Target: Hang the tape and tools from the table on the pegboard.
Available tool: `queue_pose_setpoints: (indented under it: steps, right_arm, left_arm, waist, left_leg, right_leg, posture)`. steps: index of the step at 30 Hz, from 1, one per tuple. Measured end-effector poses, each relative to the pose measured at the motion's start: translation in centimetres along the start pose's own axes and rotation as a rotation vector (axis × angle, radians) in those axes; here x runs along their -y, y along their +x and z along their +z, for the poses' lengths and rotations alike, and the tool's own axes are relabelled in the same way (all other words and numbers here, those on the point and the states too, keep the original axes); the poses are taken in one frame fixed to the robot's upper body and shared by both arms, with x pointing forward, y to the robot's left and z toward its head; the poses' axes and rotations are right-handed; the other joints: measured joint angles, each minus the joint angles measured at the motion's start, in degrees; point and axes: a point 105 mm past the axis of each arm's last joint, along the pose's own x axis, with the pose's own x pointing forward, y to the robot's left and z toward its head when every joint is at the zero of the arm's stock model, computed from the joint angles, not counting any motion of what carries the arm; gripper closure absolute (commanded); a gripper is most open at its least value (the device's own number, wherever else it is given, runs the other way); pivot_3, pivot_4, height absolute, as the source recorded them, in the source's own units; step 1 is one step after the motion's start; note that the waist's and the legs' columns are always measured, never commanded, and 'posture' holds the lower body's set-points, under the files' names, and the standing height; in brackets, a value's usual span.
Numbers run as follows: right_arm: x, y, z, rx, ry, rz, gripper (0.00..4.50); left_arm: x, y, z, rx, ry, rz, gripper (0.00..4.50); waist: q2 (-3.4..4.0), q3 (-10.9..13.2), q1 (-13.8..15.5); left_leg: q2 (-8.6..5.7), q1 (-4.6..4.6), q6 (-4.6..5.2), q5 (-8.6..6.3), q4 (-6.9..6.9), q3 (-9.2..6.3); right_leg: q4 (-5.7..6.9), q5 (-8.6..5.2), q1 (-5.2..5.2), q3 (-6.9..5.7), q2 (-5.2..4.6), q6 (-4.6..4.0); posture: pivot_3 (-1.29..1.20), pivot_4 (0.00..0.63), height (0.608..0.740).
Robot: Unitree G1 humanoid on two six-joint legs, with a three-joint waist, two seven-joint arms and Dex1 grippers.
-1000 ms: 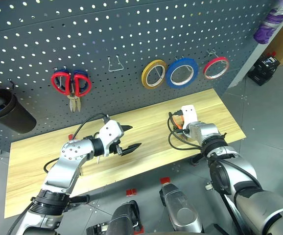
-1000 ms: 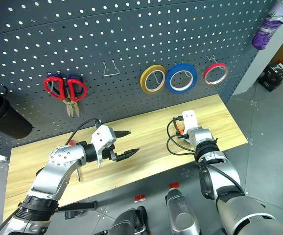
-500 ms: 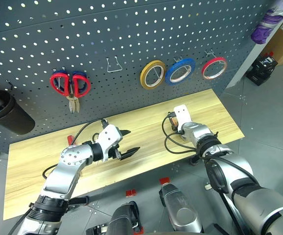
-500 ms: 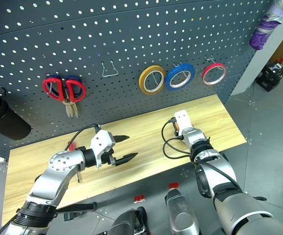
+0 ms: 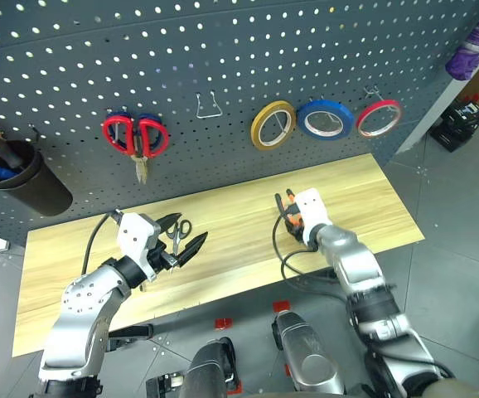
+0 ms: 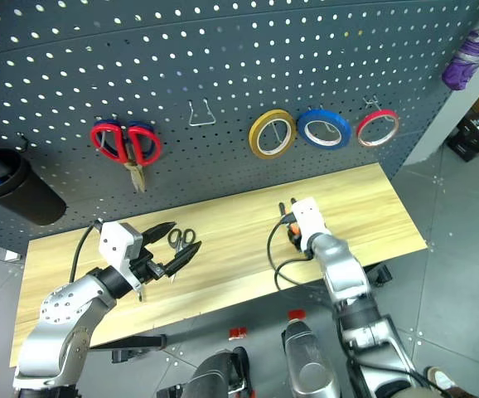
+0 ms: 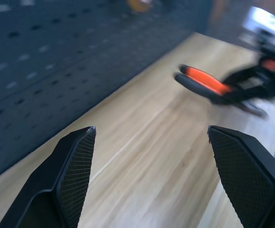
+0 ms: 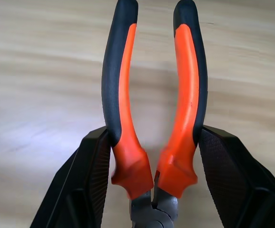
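Note:
The pliers (image 8: 187, 95), orange and black in the handles, sit between the fingers of my right gripper (image 8: 154, 133), which is shut on them over the right part of the table (image 5: 364, 191). My left gripper (image 5: 192, 226) is open and holds nothing. It hovers over the left half of the table. Small black-handled scissors (image 5: 176, 232) lie on the wood just by its fingertips. The blue tape (image 5: 324, 118) hangs on the pegboard (image 5: 223, 50), between a yellow ring (image 5: 274, 124) and a thin red ring (image 5: 379, 118). From the left wrist view, the pliers (image 7: 209, 83) show further along the table.
Larger red-handled scissors (image 5: 136, 137) hang on the pegboard at the left. A bare wire hook (image 5: 209, 106) is to their right. A black cup (image 5: 28, 182) holding tools is fixed at the board's far left. Cables trail from my right wrist over the table's front edge.
The camera has shifted. My right hand has drawn back and to the left with the pliers. My left gripper has swung left and back, uncovering the small scissors.

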Motion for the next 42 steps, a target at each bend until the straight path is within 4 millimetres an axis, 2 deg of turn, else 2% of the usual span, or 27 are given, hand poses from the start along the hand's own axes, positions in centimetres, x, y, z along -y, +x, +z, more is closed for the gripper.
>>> queue_pose_setpoints:
  steps: [2, 4, 7, 10, 12, 19, 22, 24, 30, 36, 42]
  right_arm:
    - [-2.4, -1.3, 2.9, 0.132, 0.025, 0.067, 1.98]
    - [-4.2, -2.7, 7.1, 0.32, 0.0, 0.116, 1.98]
    - [-4.9, -4.8, 13.6, 0.603, -0.059, 0.125, 1.98]
    - [-5.1, -6.2, 18.0, 0.795, -0.097, 0.116, 1.98]
    - [-5.1, -6.7, 20.2, 0.887, -0.114, 0.109, 1.98]
    - [-4.7, -6.3, 26.7, 1.13, -0.153, 0.045, 1.98]
    - [-4.6, -5.3, 27.7, 1.172, -0.186, 0.025, 1.98]
    - [-4.1, -4.3, 27.7, 1.167, -0.191, 0.01, 1.98]
    - [-3.1, -1.1, 26.0, 1.107, -0.262, -0.041, 1.98]
    - [-1.5, -0.2, 24.7, 1.098, -0.356, -0.12, 1.98]
    - [-0.8, 0.2, 24.0, 1.078, -0.372, -0.147, 1.98]
  left_arm:
    - [-0.1, -0.4, 0.6, 0.016, -0.001, 0.036, 0.54]
    - [-0.3, -0.6, 1.3, 0.031, -0.008, 0.067, 0.54]
    - [-0.8, -0.7, 2.9, 0.067, -0.03, 0.112, 0.54]
    - [-0.7, -0.4, 4.5, 0.093, -0.039, 0.109, 0.54]
    - [-0.4, -0.2, 5.6, 0.104, -0.03, 0.085, 0.54]
    - [0.3, 1.3, 8.9, 0.128, 0.015, 0.033, 0.54]
    - [0.8, 2.0, 9.1, 0.115, 0.008, 0.015, 0.54]
    - [1.1, 2.4, 9.4, 0.117, 0.012, 0.01, 0.54]
    - [1.1, 4.1, 10.4, 0.146, 0.006, 0.031, 0.54]
    - [1.4, 5.4, 9.8, 0.128, 0.01, 0.027, 0.54]
    - [1.6, 5.3, 9.4, 0.122, 0.006, 0.026, 0.54]
  waist:
    - [0.0, 0.0, 0.7]
    - [0.0, 0.0, 1.6]
    - [-0.04, 0.0, 3.5]
    - [-0.1, 0.2, 5.1]
    - [-0.17, 0.2, 5.6]
    - [-0.33, 0.5, 5.7]
    - [-0.32, 0.6, 5.7]
    - [-0.36, 0.7, 5.7]
    - [-0.43, 1.7, 6.2]
    - [-0.5, 2.3, 7.4]
    - [-0.52, 2.7, 7.9]
  left_leg:
    - [0.02, 0.06, -0.01, 0.01, 0.0, 0.0]
    - [0.01, 0.12, -0.02, 0.01, 0.01, 0.0]
    - [0.0, 0.12, -0.02, 0.01, 0.05, 0.0]
    - [0.01, 0.13, -0.07, 0.04, 0.05, -0.02]
    - [0.02, 0.15, -0.12, 0.07, 0.05, -0.06]
    - [0.03, 0.17, -0.23, 0.16, 0.01, -0.04]
    - [0.03, 0.17, -0.27, 0.18, 0.01, -0.01]
    - [0.03, 0.16, -0.28, 0.18, 0.01, 0.01]
    - [0.02, 0.15, -0.32, 0.21, -0.01, 0.05]
    - [0.03, 0.13, -0.34, 0.22, -0.02, 0.11]
    - [0.08, 0.14, -0.36, 0.24, 0.01, 0.13]
  right_leg:
    - [0.04, 0.04, 0.01, 0.0, 0.02, 0.03]
    - [0.02, 0.06, 0.05, -0.02, 0.02, 0.05]
    - [-0.04, 0.08, 0.05, -0.06, 0.01, 0.07]
    - [-0.02, 0.1, 0.04, -0.12, 0.01, 0.03]
    - [-0.02, 0.11, 0.06, -0.18, 0.01, 0.02]
    - [0.02, 0.18, 0.03, -0.21, 0.03, -0.09]
    - [0.0, 0.18, 0.02, -0.22, 0.03, -0.1]
    - [-0.01, 0.19, 0.02, -0.22, 0.02, -0.11]
    - [-0.03, 0.2, 0.01, -0.22, 0.01, -0.13]
    - [-0.05, 0.2, -0.03, -0.23, -0.02, -0.13]
    - [-0.03, 0.2, -0.03, -0.25, -0.01, -0.13]
  posture:
    - [-0.26, 0.277, 0.74]
    - [-0.24, 0.287, 0.74]
    - [-0.22, 0.299, 0.74]
    - [-0.2, 0.306, 0.74]
    - [-0.2, 0.31, 0.74]
    - [-0.17, 0.326, 0.74]
    - [-0.16, 0.332, 0.74]
    - [-0.15, 0.343, 0.74]
    - [-0.12, 0.358, 0.74]
    - [-0.11, 0.366, 0.74]
    - [-0.13, 0.364, 0.74]
